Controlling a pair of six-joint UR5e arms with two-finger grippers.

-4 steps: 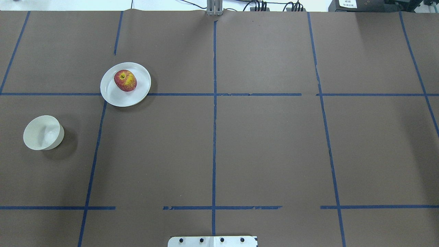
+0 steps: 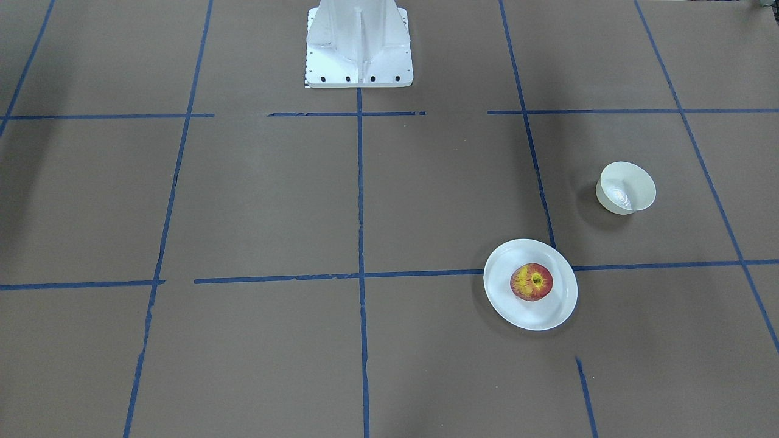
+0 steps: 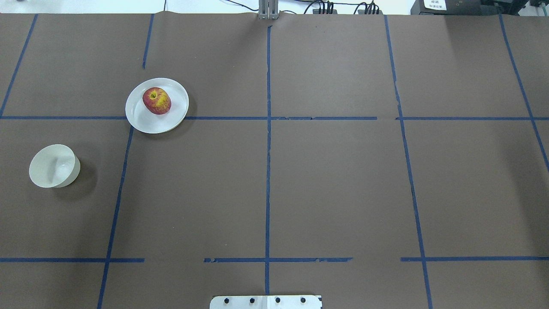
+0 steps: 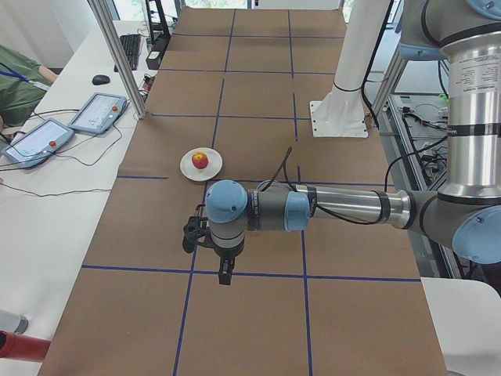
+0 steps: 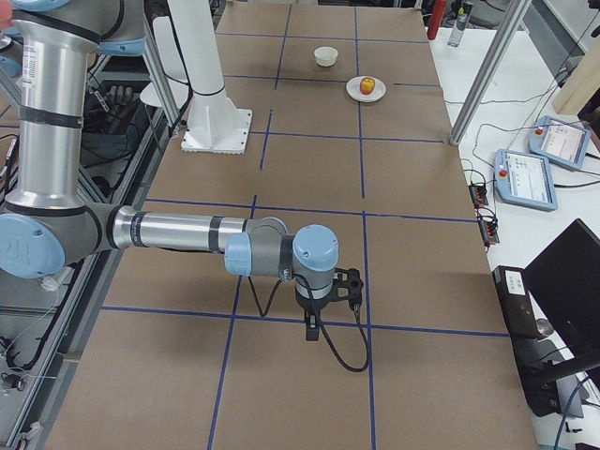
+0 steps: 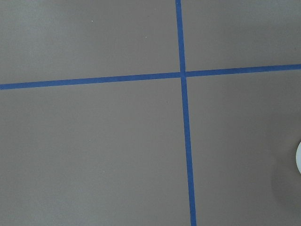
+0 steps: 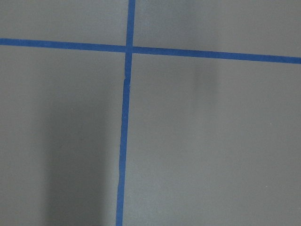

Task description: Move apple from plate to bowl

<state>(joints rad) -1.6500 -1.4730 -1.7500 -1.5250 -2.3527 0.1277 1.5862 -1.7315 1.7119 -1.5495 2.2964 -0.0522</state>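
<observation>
Left hand (image 4: 224, 276): you see it only from the camera at the bench's left end, hanging fingers-down over a blue tape line; from there you cannot tell whether it is released or clenched
Right hand (image 5: 310, 330): it shows only from the opposite end camera, pointing down beside a tape line, well apart from the dishes; here too you cannot tell its state
Left wrist camera: brown paper, one tape crossing, and a white sliver at the right edge, too little for you to say which dish
Right wrist camera: brown paper and one tape crossing
Apple (image 3: 157, 101): sitting about mid-plate with its stem dimple up, red with yellow streaks
Plate (image 3: 141, 122): flat on the bench on the robot's left side, lying across a tape line
Bowl (image 3: 54, 165): upright, apart from the plate, nearer the robot and further to its left
Bench (image 3: 334, 184): covered in brown paper, gridded with blue tape
Robot base (image 2: 358, 42): white pedestal, bolted at the bench's robot-side edge
</observation>
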